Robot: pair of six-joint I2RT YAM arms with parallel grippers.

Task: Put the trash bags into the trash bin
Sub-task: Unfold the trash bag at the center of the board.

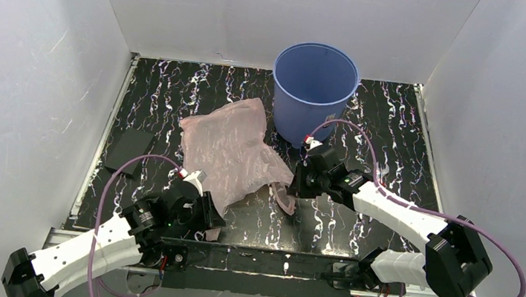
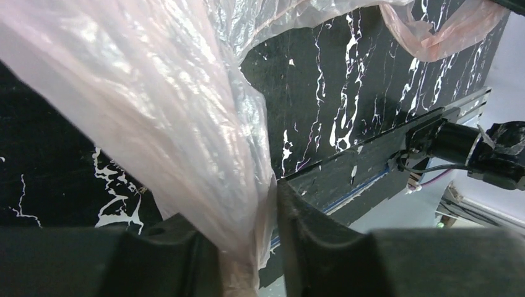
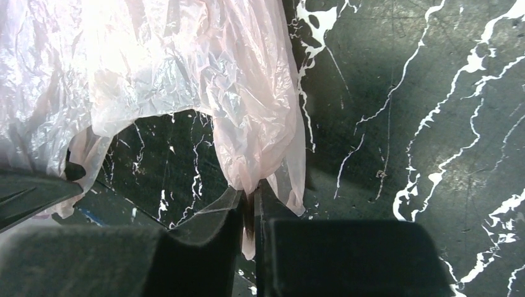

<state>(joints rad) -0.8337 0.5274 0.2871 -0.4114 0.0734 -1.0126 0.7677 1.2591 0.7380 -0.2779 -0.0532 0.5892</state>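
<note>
Bag [image 1: 226, 148] is lying crumpled on the table [image 1: 389, 133], centre of the overhead frame, just left of and below the bucket [image 1: 314, 91]. Bucket is standing upright at the top centre, mouth open, with no part of the bag in it. Left gripper [image 1: 197, 184] is sitting at the bag's lower edge; in the left wrist view its jaws are closing around a bunched fold of film [image 2: 244, 238], and the bag [image 2: 155, 105] is fanning out toward the upper left. Right gripper [image 1: 293, 183] is at the bag's lower right corner; in the right wrist view the jaws are nearly together, pinching a thin strip of film [image 3: 251, 216]. A black pad [image 1: 129, 150] is lying at the table's left edge.
</note>
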